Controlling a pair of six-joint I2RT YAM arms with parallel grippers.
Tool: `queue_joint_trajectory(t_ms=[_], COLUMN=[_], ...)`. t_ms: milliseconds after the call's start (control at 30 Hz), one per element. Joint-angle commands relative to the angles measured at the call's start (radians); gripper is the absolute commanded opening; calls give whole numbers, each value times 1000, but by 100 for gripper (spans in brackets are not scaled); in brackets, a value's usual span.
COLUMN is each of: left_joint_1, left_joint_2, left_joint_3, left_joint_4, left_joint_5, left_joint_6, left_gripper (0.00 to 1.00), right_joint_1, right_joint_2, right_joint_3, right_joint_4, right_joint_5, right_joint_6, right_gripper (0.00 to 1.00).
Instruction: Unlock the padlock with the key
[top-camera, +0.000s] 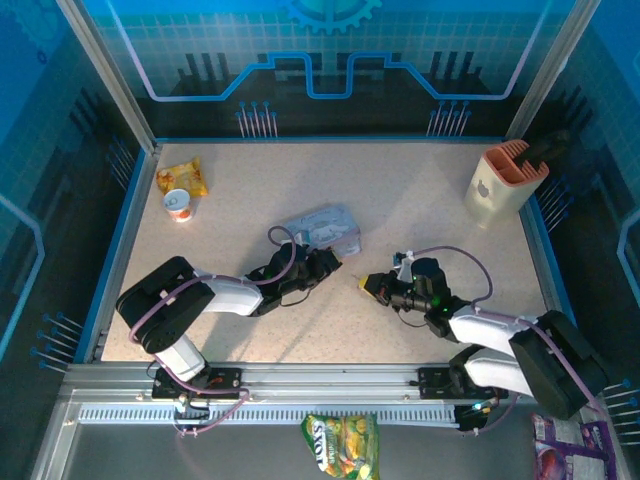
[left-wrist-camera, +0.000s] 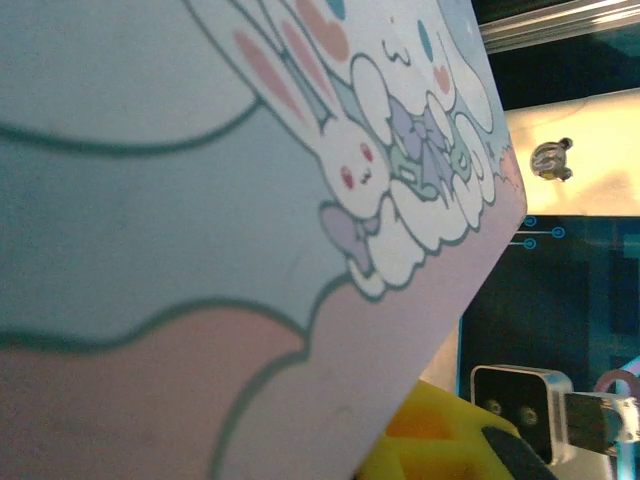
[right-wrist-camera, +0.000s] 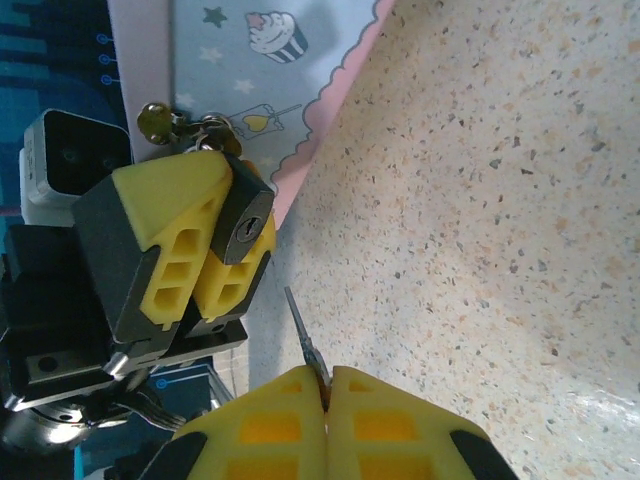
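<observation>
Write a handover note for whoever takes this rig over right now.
Left gripper: shut on the small dark metal padlock, at the edge of the pale blue cartoon-printed tin.
Right gripper: shut on the thin dark-grey metal key, blade pointing out.
Done: both grasped.
Left: key tip is short of the keyhole; insert, turn, open the lock.

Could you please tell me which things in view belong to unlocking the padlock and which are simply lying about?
Job in hand:
- tiny dark metal padlock, held in the left gripper
- thin dark-grey metal key, held in the right gripper
- pale blue cartoon-printed tin beside the padlock

Lying about:
- yellow snack packet
- small white cup
- peach ribbed holder
- green-yellow snack bag
</observation>
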Motion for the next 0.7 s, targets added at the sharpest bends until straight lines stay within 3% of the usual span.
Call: queue_joint_trajectory(t_ms=[0, 100, 500, 667], left_joint_1=[5, 5, 4, 3], left_joint_2=[-2, -1, -17, -27], left_joint_3=[-22, -29, -30, -33], left_joint_4=[87, 99, 85, 72], left_joint_5=[17, 16, 14, 13], left_joint_6=[-59, -68, -83, -112], left_gripper=[5, 5, 4, 4], right_joint_1=[6, -1, -15, -21], right_joint_2=[19, 39, 232, 244], right_joint_3=[12, 8, 0, 6], right_joint_4=[42, 52, 374, 380], right_joint_5=[-37, -41, -141, -142], right_joint_6=[26, 28, 176, 179], right_gripper=[0, 0, 0, 0])
